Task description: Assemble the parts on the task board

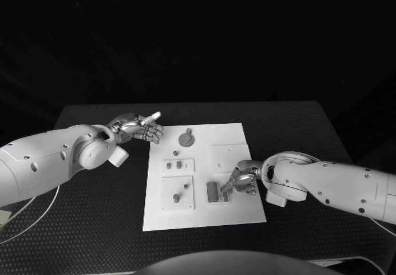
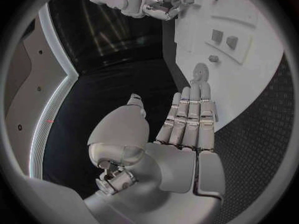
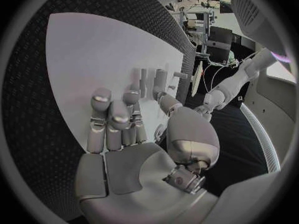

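white and flat, the task board (image 1: 235,200) lay in the middle of the black tabletop (image 1: 99,229), its small grey parts spread over it. the right hand (image 1: 242,180) hovered over the board's near right area, its fingers (image 1: 224,187) curled downward right beside an upright grey block (image 1: 212,192); whether they actually pinched anything there i could not tell. just beyond those fingers sat a bare raised square plate (image 1: 228,156). off to the side of them, toward the other arm, was a plate with two small pegs (image 1: 179,165), and nearer the robot a plate with a slim pin (image 1: 175,198) on it.

the left hand (image 1: 145,129) hovered over the tabletop just off the board's far left edge, fingers (image 2: 191,115) held straight and side by side, thumb apart, holding nothing. a round, disc-like part (image 1: 187,138) lay on the board just beyond those fingertips, close to them but not touched.
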### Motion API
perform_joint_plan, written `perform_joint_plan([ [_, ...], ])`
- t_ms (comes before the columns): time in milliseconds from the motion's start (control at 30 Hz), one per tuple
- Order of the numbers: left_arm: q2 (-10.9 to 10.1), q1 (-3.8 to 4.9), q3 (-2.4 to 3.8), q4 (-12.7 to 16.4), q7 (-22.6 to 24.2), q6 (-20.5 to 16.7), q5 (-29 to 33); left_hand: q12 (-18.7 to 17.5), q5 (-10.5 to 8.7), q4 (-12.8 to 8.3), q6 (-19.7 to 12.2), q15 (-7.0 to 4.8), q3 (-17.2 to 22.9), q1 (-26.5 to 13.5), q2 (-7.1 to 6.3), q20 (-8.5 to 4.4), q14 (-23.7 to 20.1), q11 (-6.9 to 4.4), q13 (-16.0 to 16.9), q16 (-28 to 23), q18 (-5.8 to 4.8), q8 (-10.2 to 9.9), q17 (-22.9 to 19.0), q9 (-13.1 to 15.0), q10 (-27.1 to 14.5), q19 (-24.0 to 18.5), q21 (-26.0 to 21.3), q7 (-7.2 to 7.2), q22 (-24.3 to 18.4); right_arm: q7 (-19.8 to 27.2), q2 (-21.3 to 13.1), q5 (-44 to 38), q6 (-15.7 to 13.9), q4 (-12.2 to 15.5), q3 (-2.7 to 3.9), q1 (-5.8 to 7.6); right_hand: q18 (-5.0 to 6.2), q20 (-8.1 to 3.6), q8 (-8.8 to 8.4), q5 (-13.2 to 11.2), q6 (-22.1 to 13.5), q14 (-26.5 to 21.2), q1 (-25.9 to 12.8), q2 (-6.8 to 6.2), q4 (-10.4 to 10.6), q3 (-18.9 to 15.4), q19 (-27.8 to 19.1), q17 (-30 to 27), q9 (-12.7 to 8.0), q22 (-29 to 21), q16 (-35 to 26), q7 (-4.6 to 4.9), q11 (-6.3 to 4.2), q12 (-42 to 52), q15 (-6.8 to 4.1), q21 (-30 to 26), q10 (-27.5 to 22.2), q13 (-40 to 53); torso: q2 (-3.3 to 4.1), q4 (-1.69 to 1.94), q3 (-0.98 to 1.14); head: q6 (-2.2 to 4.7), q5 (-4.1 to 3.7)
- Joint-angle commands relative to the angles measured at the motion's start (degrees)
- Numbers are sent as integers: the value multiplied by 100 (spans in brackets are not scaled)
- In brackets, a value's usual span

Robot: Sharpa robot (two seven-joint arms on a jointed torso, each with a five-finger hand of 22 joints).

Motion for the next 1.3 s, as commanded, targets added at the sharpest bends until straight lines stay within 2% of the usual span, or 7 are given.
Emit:
perform_joint_plan([
  [33, 12, 4, 3, 13, 46, 74, -11, 9, -24, 9, -34, 2, -37, 38, 1, 20, 23, -12, 5, -36, 60, 24, 9, -8, 7, -27, 0, 80, -5, 125, -53, -51, -108, 29, 0, -6, 81, -41, -31, 20, -49, -21, -7, -74, 40, 0, -4, -8, 7, 30, -38, 33, 7, 13, 0, -40, -37, -9, 1, -6, 5, 21, -1],
  [433, 26, 5, 3, 27, 321, -231, 26, 15, -24, 4, -23, -4, -47, 134, 5, 17, 40, -19, 13, -42, 62, 35, 27, -8, 22, -17, 7, 75, 0, 499, -279, -228, -518, 232, 155, 221, 81, -77, -76, 19, -144, -18, 0, -416, 317, 151, 21, -9, 2, 25, -59, 52, 23, 25, 10, -69, -66, -5, -17, -17, 15, 134, 1],
  [567, 69, 5, 3, 11, 461, -432, 116, 20, -24, 0, -11, -7, -64, 290, 32, 15, 58, -22, 21, -50, 59, 48, 46, -7, 38, -7, 13, 72, 6, 1231, -215, 241, -1027, -89, 211, 383, 81, -82, -160, 21, -316, -38, 64, -456, 354, 192, 2, -10, -22, 25, -76, 106, 73, 22, 56, -89, -117, 4, -43, -12, -1, 243, -3],
  [700, 80, 6, 4, 12, 602, -690, 251, 22, -23, -4, 12, -3, -90, 579, 90, 20, 62, -28, 32, -73, 44, 68, 65, -6, 60, -14, 8, 65, 11, 2273, -18, 1406, -1481, -699, 220, 498, 80, -74, -208, 23, -454, -162, 273, -215, 143, 152, -121, -24, -15, 26, -153, 173, 143, -22, 120, -159, -292, 14, -110, -8, -11, 382, 5],
  [1067, 226, 15, 6, -195, 729, -1040, 581, -48, -23, -1, -4, 101, -317, 1090, 170, 116, -283, -10, -53, -361, -60, 75, -15, -27, -238, -357, -71, -41, -67, 3695, 922, 3172, -1419, -2705, 446, 522, -69, 407, -341, 21, -907, -1360, 378, 305, -452, 21, -1392, -473, 2, -330, -1263, 497, 503, -869, 504, -1196, -1465, -548, -378, 20, -44, 778, 42],
  [1233, 402, 15, 6, -454, 750, -1086, 779, -49, -23, -1, -150, 170, -356, 1267, 161, 215, -710, -77, -212, -662, -200, 5, -168, -68, -685, -886, -72, -158, -237, 3952, 1293, 3475, -1028, -3373, 569, 518, -214, 724, -452, 47, -1204, -1924, 369, 412, -503, 166, -2153, -1063, -80, -772, -2471, 666, 820, -1901, 873, -2027, -1856, -1664, -511, 10, -66, 1074, 52],
  [1300, 457, 26, 8, -544, 743, -1032, 804, -36, -31, 4, -252, 173, -347, 1683, -177, 252, -884, -149, -291, -779, -272, -43, -239, -87, -870, -1082, -54, -223, -308, 4018, 1410, 3511, -919, -3562, 602, 510, -381, 933, -489, 46, -1316, -2356, 324, 468, -485, 253, -2763, -1535, -128, -1076, -3400, 679, 956, -2455, 1282, -2596, -1798, -2304, -555, 5, -77, 1172, 56],
])
